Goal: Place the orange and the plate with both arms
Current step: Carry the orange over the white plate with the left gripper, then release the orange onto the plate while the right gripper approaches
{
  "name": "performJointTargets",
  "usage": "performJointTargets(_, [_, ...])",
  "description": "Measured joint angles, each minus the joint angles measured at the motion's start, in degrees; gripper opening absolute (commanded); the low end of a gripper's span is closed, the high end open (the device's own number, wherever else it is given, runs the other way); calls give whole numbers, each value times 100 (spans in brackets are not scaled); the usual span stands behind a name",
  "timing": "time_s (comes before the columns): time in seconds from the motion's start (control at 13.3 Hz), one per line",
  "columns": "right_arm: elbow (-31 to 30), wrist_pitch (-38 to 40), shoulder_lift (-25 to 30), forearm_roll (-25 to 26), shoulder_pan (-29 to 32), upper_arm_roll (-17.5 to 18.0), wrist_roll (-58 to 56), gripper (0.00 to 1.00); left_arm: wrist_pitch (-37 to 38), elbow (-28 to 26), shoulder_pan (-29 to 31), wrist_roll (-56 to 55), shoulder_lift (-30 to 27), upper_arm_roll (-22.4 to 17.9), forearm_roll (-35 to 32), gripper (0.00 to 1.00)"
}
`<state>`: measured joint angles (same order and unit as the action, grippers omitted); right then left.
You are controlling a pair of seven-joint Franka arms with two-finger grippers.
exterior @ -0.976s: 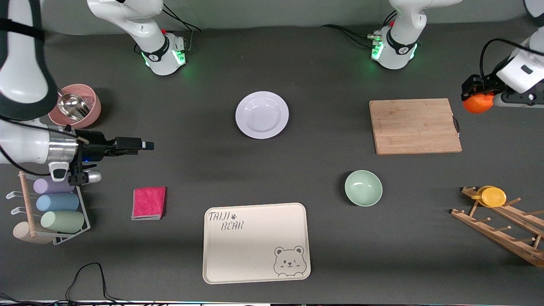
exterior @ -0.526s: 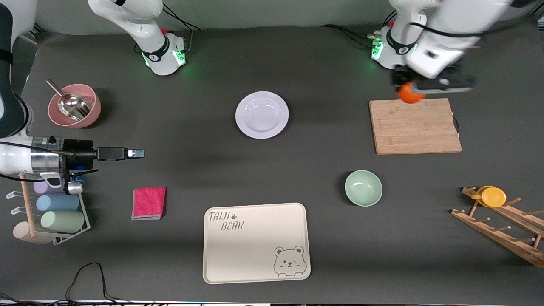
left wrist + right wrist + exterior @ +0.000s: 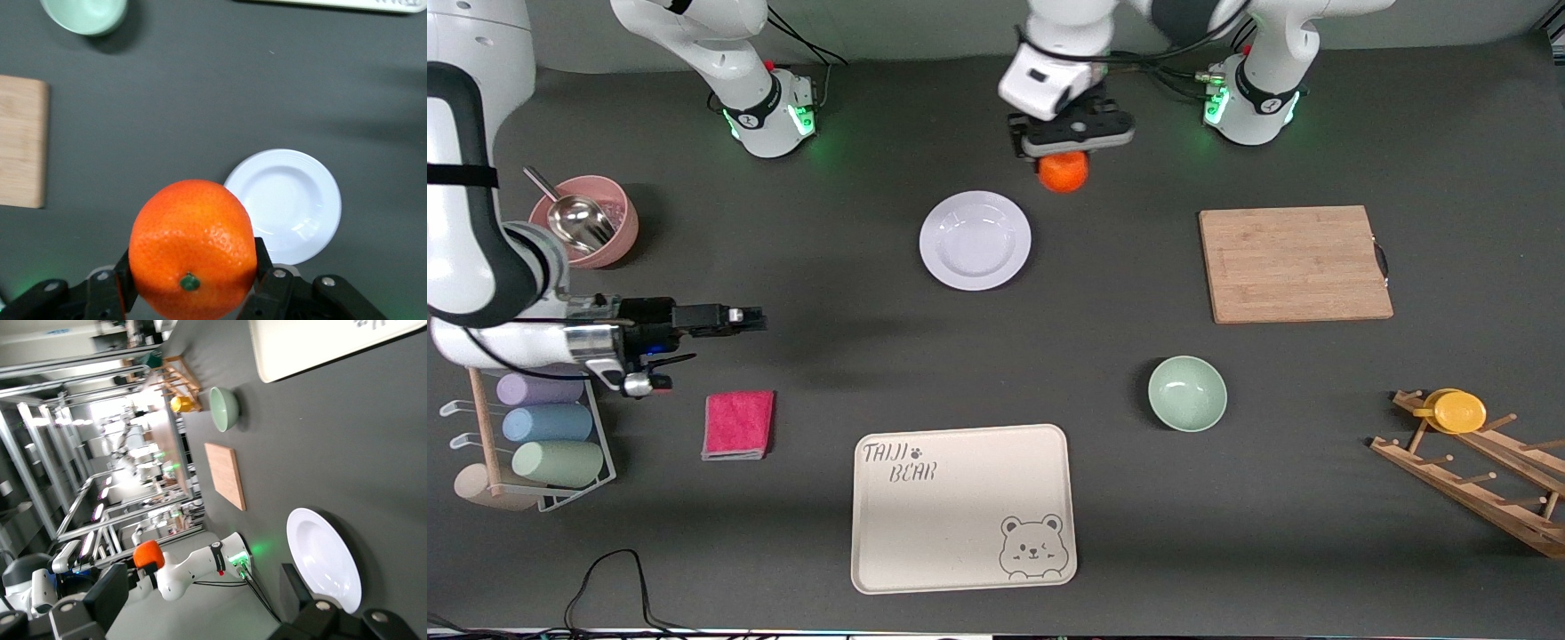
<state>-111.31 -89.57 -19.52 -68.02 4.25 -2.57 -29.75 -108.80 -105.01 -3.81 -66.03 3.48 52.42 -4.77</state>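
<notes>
Presently, left gripper (image 3: 1064, 158), clamped on the orange (image 3: 1063, 172), hangs at upper centre, just up-frame of the plate (image 3: 975, 240); right gripper (image 3: 738, 317), mid-left of frame, waits open.

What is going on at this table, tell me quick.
The left hand is shut on the orange and carries it in the air over the bare table, just beside the plate and toward it. The plate lies flat and untouched, with nothing on it. The right hand is open, holds nothing, and hangs over the table near the pink cloth, pointing toward the plate.
</notes>
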Motion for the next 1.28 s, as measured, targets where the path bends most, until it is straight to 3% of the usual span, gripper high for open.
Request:
performJointTargets(0.3, [-1127, -186, 8, -139, 2, -214, -1456, 100, -407, 331, -1215, -1735, 1862, -16, -1719, 58])
performJointTargets(0.53, [-1725, -301, 15, -379, 1, -277, -2149, 100, -859, 440, -1834, -2344, 2866, -485, -2401, 58])
performJointTargets(0.83, [-2113, -653, 9, -556, -54, -278, -2508, 100, -1408, 519, -2699, -2415, 3445, -1372, -2481, 58])
performJointTargets(1.28, [-2552, -1213, -32, -825, -248, -303, -3200, 100, -2052, 641, -3262, -2420, 3824, -2002, -2511, 58])
